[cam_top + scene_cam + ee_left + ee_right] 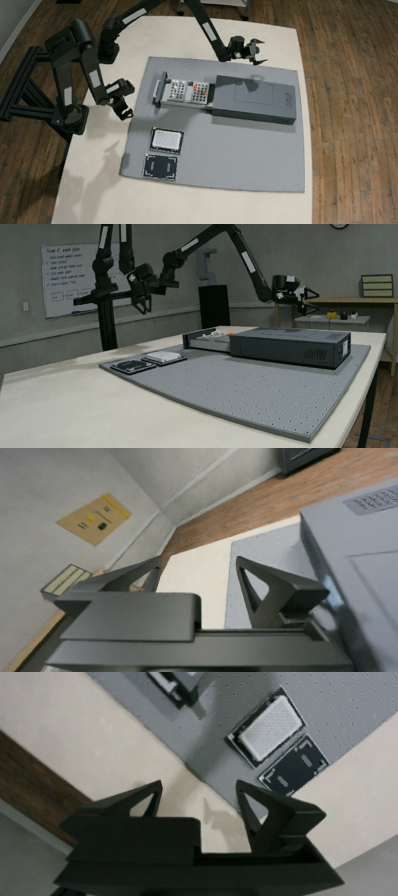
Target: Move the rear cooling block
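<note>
The open drawer (190, 105) of the cooler COLD (253, 107) (280, 346) (372, 543) holds two pale blocks. The rear block (199, 98) carries orange tubes (204, 93) (230, 334). The front block (180, 97), nearer the handle (156, 90), carries several white tubes. Their seating is too small to tell. Deck slot D2 (160, 167) (134, 366) (295, 769) is empty. My left gripper (265, 51) (318, 302) (199, 559) is open and empty, high beyond COLD's far side. My right gripper (132, 112) (147, 312) (198, 783) is open and empty, above the board's edge near D1.
A white plate (167, 139) (163, 356) (272, 727) sits on slot D1, between D2 and the drawer. The drawer's upright dark front panel (161, 89) (199, 335) stands at its handle end. All stand on the grey perforated board (236, 155) (249, 392).
</note>
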Controlling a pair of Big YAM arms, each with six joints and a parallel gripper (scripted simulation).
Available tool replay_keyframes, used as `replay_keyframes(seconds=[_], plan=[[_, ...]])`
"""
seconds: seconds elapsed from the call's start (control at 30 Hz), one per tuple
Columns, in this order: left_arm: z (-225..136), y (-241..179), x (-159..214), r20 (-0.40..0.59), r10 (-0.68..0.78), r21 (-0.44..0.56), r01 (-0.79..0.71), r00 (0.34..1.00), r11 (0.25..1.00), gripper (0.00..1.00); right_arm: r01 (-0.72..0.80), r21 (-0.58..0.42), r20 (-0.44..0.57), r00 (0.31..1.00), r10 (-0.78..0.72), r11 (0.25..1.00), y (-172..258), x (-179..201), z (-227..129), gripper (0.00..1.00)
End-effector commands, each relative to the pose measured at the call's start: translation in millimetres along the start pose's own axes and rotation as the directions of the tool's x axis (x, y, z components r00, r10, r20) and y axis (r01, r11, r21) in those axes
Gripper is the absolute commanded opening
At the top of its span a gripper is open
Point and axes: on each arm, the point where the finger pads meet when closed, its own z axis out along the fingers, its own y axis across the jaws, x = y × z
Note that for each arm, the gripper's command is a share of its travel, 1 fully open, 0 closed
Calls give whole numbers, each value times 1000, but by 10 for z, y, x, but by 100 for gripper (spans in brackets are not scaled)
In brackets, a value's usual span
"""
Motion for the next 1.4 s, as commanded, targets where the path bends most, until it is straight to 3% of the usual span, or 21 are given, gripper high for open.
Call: replay_keyframes(seconds=[0.0,0.3,0.37,0.53,0.87,0.93,1.1,1.27,1.37], plan=[[-384,54,-325,-36,-81,37,82,996,996,100,-258,96,91,964,250,961,-367,27,145,100],[-956,-159,-225,-150,-126,107,143,981,984,100,-579,223,219,814,538,784,-970,74,338,100],[-956,-159,-225,-150,-126,107,143,981,984,100,-579,223,219,814,538,784,-970,74,338,100],[-1383,-319,-149,-236,-157,153,196,959,968,100,-774,280,327,633,702,567,-1408,170,466,100],[-2135,-599,-15,-389,-204,218,305,898,927,100,-942,303,499,287,818,145,-2068,330,679,100],[-2135,-599,-15,-389,-204,218,305,898,927,100,-942,303,499,287,818,145,-2068,330,679,100],[-2692,-805,82,-502,-234,245,396,833,885,100,-959,277,587,121,801,-58,-2418,350,743,100],[-3318,-1032,179,-611,-224,281,472,760,835,100,-949,275,631,60,774,-151,-2644,361,771,100],[-3585,-1123,221,-651,-208,297,498,730,815,100,-947,288,635,74,769,-146,-2700,344,757,100]])
